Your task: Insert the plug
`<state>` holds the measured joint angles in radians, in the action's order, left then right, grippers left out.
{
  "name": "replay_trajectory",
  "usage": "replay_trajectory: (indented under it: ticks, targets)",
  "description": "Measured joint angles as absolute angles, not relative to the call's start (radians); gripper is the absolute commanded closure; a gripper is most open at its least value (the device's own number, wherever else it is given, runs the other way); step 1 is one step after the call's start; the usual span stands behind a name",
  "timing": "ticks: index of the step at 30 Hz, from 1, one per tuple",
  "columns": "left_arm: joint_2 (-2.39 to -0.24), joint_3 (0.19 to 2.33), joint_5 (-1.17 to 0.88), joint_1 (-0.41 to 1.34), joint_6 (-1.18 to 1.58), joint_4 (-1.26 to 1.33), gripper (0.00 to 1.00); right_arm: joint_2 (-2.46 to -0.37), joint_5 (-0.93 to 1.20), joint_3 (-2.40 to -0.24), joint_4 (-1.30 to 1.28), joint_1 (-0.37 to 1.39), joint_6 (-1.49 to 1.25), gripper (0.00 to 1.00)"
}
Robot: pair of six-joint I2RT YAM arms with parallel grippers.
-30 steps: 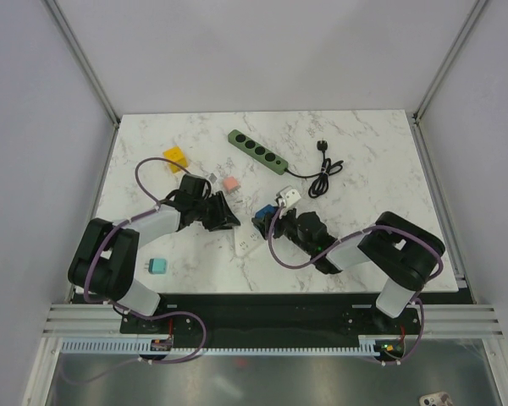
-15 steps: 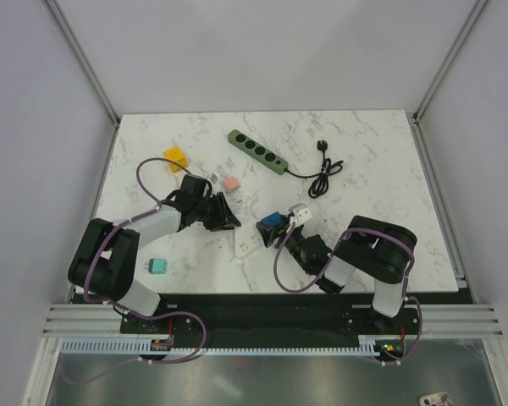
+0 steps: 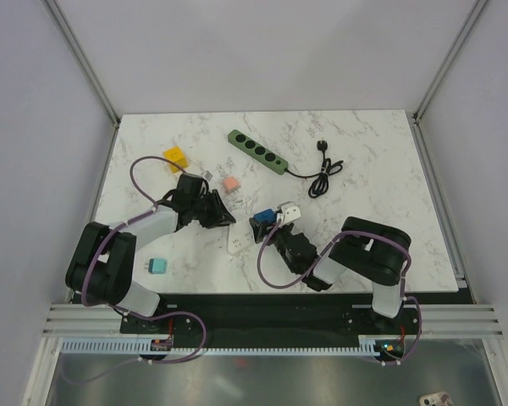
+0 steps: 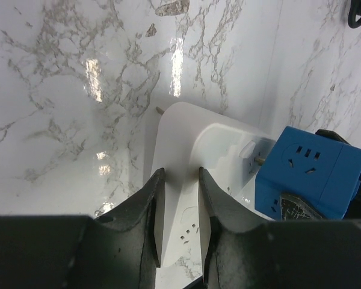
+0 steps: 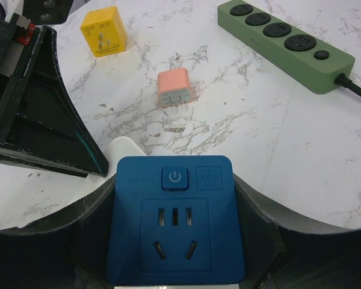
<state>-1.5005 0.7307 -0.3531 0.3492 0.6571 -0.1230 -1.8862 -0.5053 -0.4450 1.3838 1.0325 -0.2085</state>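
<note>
On the marble tabletop [image 3: 372,135], a teal cube [image 3: 158,266] lies at about 8 o'clock near the front edge, and a yellow cube [image 3: 176,157] sits at about 10 o'clock. The left hand [image 3: 220,213] reaches in from 9 o'clock, and its fingers [image 4: 145,205] press on both sides of the narrow end of a white socket block [image 4: 180,138], clamped on it. A pink cube [image 3: 230,183] rests at 12 o'clock from that block, apart from it. The blue plug cube [image 5: 174,223] sits at the block's 3 o'clock end, clamped in the right hand [image 3: 271,227]; a metal pin on the cube points at the block and still shows. A green power strip [image 3: 257,152] lies at 12 o'clock, its black cable [image 3: 324,173] coiled at 2 o'clock.
</note>
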Motion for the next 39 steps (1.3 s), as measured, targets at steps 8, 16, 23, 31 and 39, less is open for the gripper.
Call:
replay_trajectory:
  ticks: [8, 16, 23, 31, 39]
  targets:
    - [-1.499, 0.731, -0.33, 0.347, 0.657, -0.105, 0.76, -1.974, -0.672, -0.479, 1.49, 1.097, -0.206, 1.0]
    - [-1.497, 0.721, -0.315, 0.347, 0.657, -0.078, 0.79, -1.979, -0.778, -0.582, 1.343, 1.121, -0.192, 1.0]
    - [-1.489, 0.701, -0.313, 0.343, 0.658, -0.048, 0.81, -1.99, -0.92, -0.661, 1.223, 1.172, -0.184, 1.0]
    - [-1.491, 0.688, -0.315, 0.341, 0.663, -0.01, 0.82, -2.067, -1.143, -0.654, 1.379, 1.264, -0.302, 1.0]
    - [-1.487, 0.661, -0.315, 0.338, 0.68, 0.047, 0.84, -2.128, -1.296, -0.69, 1.444, 1.323, -0.364, 1.0]
